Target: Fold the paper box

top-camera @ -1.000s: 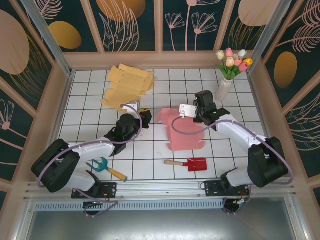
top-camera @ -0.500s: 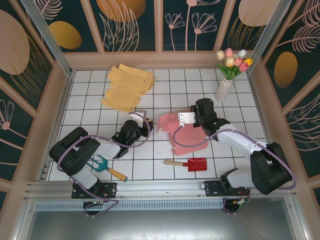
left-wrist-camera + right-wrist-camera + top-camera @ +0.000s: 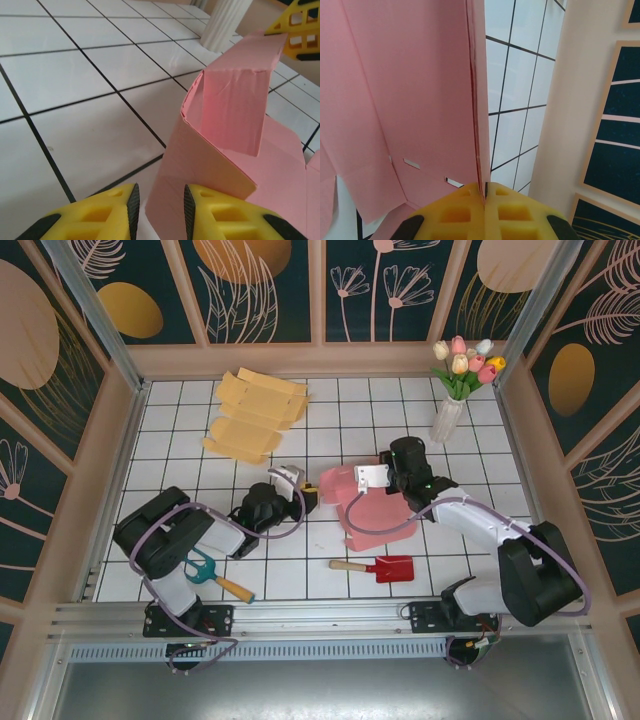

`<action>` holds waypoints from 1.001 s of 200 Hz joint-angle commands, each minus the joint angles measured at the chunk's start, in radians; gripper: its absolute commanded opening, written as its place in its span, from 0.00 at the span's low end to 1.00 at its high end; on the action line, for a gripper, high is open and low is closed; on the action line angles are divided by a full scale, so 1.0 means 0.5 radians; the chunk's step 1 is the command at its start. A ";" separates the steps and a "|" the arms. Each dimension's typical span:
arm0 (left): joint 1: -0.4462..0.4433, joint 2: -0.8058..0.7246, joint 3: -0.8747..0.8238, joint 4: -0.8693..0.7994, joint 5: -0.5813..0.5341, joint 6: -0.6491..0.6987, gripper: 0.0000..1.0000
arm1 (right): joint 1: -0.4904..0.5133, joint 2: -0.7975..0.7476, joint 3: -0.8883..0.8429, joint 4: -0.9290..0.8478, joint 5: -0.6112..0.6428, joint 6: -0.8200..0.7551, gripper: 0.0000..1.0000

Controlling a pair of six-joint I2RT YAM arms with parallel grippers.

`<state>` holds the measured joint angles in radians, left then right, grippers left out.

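The pink paper box [image 3: 372,512] lies partly folded at the middle of the table, with one panel raised. My right gripper [image 3: 368,485] is at its far edge, and in the right wrist view it [image 3: 484,192] is shut on a doubled upright edge of the box [image 3: 410,90]. My left gripper [image 3: 306,496] is at the box's left side. In the left wrist view its jaws [image 3: 159,210] stand open, with the lower corner of a raised pink panel [image 3: 220,135] between them and a gap on the left side.
Flat yellow cardboard sheets [image 3: 255,415] lie at the back left. A white vase of tulips [image 3: 452,405] stands at the back right. A red trowel [image 3: 385,567] lies just in front of the box, and a teal hand rake [image 3: 208,572] sits near the left arm's base.
My left gripper has moved right up to the box and its jaws have parted a little. My right gripper has barely moved, and the box's panel is still raised.
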<state>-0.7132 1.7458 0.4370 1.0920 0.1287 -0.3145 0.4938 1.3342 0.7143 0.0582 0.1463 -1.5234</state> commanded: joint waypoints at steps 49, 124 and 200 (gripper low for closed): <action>-0.061 0.143 0.089 0.267 0.213 -0.076 0.32 | 0.027 0.068 -0.063 0.025 0.082 -0.088 0.00; -0.080 0.216 0.175 0.399 0.325 -0.214 0.32 | 0.025 0.068 -0.048 -0.005 0.076 -0.058 0.00; -0.146 0.337 0.195 0.630 0.337 -0.361 0.30 | 0.037 0.078 -0.060 0.010 0.100 -0.057 0.00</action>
<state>-0.7692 1.8946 0.5209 1.2968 0.2749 -0.4561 0.4995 1.3605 0.7040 0.0822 0.1875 -1.5463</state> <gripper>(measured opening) 0.297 0.064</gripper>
